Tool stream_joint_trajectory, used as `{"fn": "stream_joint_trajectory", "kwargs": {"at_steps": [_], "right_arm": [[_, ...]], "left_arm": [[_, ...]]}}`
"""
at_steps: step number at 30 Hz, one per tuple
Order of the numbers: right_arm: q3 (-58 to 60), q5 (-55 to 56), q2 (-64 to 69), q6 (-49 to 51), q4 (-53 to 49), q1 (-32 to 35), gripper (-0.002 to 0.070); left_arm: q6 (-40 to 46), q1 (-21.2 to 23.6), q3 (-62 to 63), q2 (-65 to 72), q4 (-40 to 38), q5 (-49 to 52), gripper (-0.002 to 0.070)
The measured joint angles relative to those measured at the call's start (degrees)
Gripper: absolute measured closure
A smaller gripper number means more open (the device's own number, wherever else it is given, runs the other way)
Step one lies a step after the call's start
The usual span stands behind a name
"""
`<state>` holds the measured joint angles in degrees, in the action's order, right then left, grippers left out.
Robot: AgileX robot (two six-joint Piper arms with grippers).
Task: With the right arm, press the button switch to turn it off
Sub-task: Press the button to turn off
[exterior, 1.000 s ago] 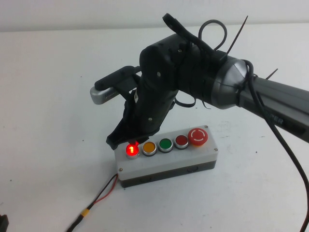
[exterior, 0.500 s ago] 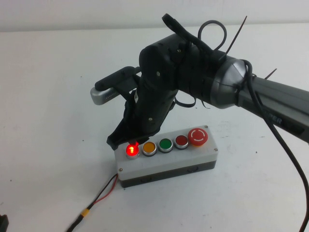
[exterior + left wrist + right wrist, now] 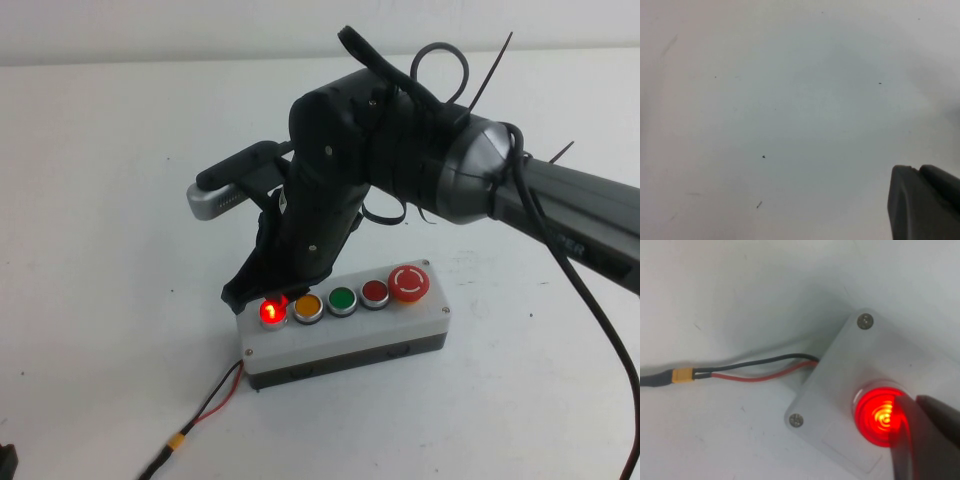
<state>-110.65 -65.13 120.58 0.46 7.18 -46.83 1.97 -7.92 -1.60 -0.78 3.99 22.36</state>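
The button switch (image 3: 270,312) glows bright red at the left end of a white-topped box (image 3: 345,335) with five buttons. My right gripper (image 3: 262,292) is shut, and its black tip sits right at the top edge of the glowing button. In the right wrist view the lit button (image 3: 880,415) is partly covered by the closed fingertips (image 3: 925,440), which catch its red light. My left gripper (image 3: 920,172) is shut over bare white table, away from the box, and its tip just shows at the bottom left corner of the high view.
On the box, an orange button (image 3: 308,306), a green button (image 3: 342,299), a dark red button (image 3: 375,292) and a big red mushroom button (image 3: 409,283) follow in a row. Red and black wires (image 3: 215,397) with a yellow connector (image 3: 177,440) run off the box's left front.
The right gripper has crept slightly down and left onto the glowing button. The button stays lit.
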Motion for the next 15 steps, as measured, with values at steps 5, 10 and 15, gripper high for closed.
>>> {"fn": "stream_joint_trajectory", "kwargs": {"at_steps": [5, 10, 15], "right_arm": [[-0.04, -0.31, 0.12, -0.46, 0.17, 0.0, 0.0692], [-0.47, -1.11, 0.72, -0.46, 0.3, 0.0, 0.0692], [-0.93, -1.82, 1.26, -0.46, 0.51, 0.0, 0.0692]], "left_arm": [[0.0, 0.0, 0.0, 0.0, 0.0, 0.0, 0.0677], [0.0, 0.0, 0.0, 0.0, 0.0, 0.0, 0.0677], [0.0, 0.0, 0.0, 0.0, 0.0, 0.0, 0.0677]]}}
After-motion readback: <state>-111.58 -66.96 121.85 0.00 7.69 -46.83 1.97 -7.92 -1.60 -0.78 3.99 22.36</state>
